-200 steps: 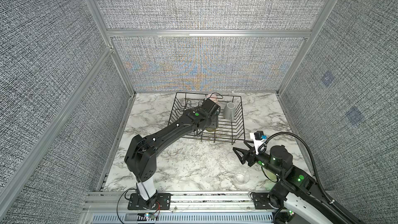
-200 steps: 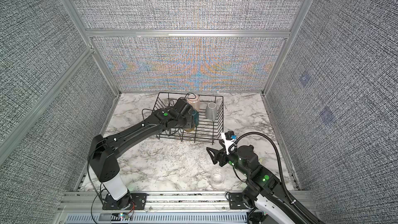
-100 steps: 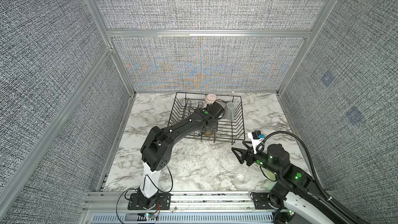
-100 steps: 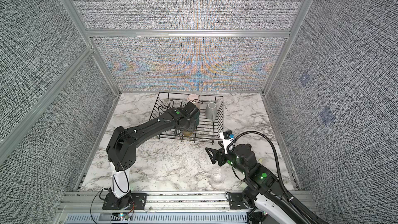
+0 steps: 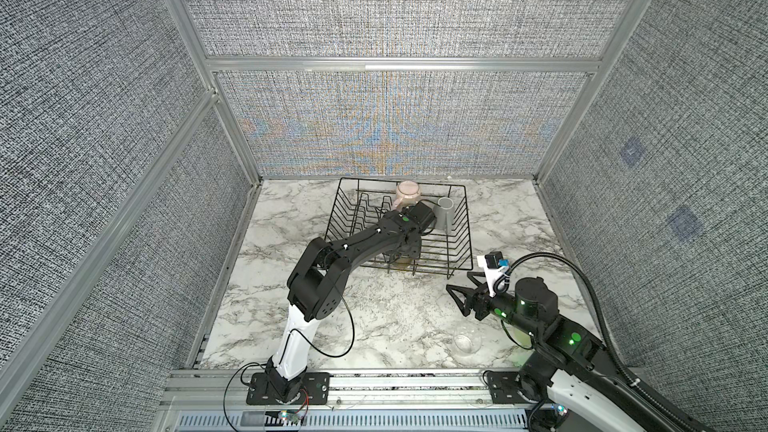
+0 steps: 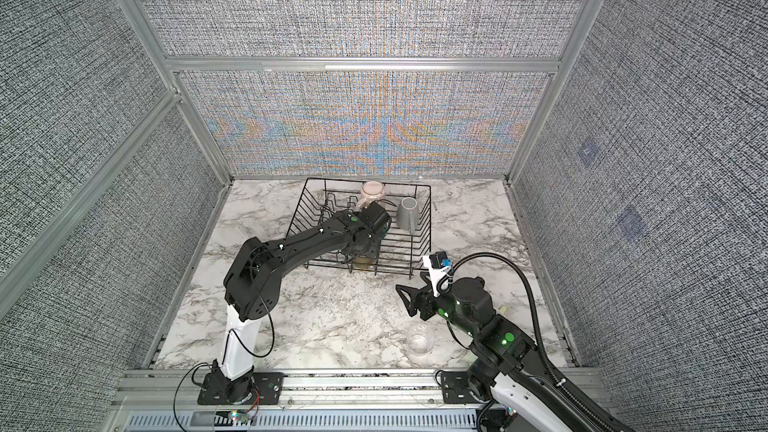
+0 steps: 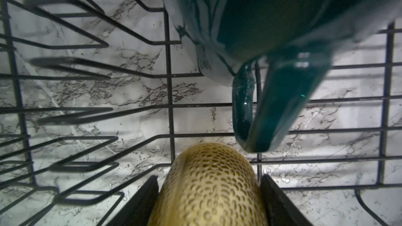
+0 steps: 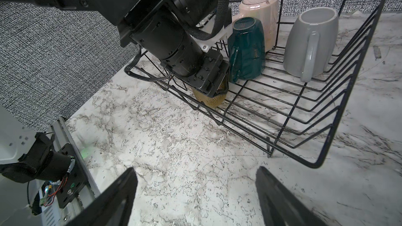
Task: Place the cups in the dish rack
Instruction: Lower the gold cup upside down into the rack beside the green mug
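In both top views the black wire dish rack (image 5: 467,243) (image 6: 424,238) stands at the back of the marble table. My left gripper (image 7: 208,177) (image 8: 217,88) is shut on an amber textured tumbler (image 7: 208,188) (image 8: 212,101), held low at the rack's near side. I cannot tell whether it touches the wires. Beside it in the rack a dark teal mug (image 8: 247,48) (image 7: 272,18) and a pale pink mug (image 8: 261,11) (image 5: 407,191) stand upside down. A grey mug (image 8: 309,38) (image 5: 445,214) stands upside down. My right gripper (image 8: 195,170) (image 5: 460,289) is open over bare table by the rack's front right corner.
A clear glass tumbler (image 5: 466,342) (image 6: 419,340) stands on the table near the front edge, close to the right arm. The rack's upright dividers (image 5: 365,209) fill its left half. Fabric walls close in the table on three sides.
The left arm's elbow has swung in and its gripper has come down towards the rack's near side with the amber tumbler. The right arm has hardly moved.
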Motion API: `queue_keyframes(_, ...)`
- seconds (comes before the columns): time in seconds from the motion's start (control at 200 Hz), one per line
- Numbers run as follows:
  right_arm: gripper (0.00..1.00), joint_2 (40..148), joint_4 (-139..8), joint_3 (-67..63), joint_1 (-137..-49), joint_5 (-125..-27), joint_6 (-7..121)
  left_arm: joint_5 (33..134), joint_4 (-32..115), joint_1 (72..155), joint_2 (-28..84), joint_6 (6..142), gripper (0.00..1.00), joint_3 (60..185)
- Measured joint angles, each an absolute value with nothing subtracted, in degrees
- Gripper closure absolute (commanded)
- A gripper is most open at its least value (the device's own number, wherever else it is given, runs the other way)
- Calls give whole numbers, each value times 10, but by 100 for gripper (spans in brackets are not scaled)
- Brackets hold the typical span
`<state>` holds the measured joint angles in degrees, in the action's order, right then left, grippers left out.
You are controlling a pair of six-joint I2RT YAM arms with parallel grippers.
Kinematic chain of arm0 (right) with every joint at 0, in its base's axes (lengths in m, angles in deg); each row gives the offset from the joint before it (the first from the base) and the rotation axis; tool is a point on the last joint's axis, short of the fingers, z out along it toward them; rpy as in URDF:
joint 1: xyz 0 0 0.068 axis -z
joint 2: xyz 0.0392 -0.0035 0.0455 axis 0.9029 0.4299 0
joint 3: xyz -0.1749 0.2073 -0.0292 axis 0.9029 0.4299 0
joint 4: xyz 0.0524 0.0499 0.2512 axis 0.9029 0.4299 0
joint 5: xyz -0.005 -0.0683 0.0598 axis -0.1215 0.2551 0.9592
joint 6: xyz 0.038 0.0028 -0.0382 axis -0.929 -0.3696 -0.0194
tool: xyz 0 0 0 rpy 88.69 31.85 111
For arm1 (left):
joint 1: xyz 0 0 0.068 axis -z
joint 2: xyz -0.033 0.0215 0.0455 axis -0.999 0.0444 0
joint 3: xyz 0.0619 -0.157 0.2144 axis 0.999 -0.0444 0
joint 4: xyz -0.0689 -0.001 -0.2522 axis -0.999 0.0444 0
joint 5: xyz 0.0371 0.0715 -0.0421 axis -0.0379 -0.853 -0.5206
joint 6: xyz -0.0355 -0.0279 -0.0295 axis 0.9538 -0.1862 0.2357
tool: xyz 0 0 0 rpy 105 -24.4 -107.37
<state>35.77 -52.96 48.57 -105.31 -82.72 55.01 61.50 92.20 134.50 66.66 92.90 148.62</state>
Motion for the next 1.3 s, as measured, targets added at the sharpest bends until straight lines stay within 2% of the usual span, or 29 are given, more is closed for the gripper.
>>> queue_keyframes(0.095, 14, 363, -532, 489, -1053, -825, 544, 615, 924, 1345, 670, 929, 23, 1486)
queue_keyframes(0.41, 14, 377, -539, 490, -1053, -821, 532, 617, 920, 1345, 668, 930, 20, 1479)
queue_keyframes(1.03, 15, 406, -509, 471, -1053, -852, 494, 602, 910, 1345, 653, 940, 38, 1487)
queue_keyframes(1.115, 15, 407, -509, 471, -1053, -852, 492, 598, 909, 1345, 647, 942, 38, 1487)
queue_keyframes(1.241, 15, 409, -509, 471, -1053, -853, 490, 591, 911, 1345, 638, 945, 27, 1487)
queue_keyframes(1.301, 15, 409, -509, 471, -1053, -854, 489, 589, 913, 1345, 632, 946, 25, 1486)
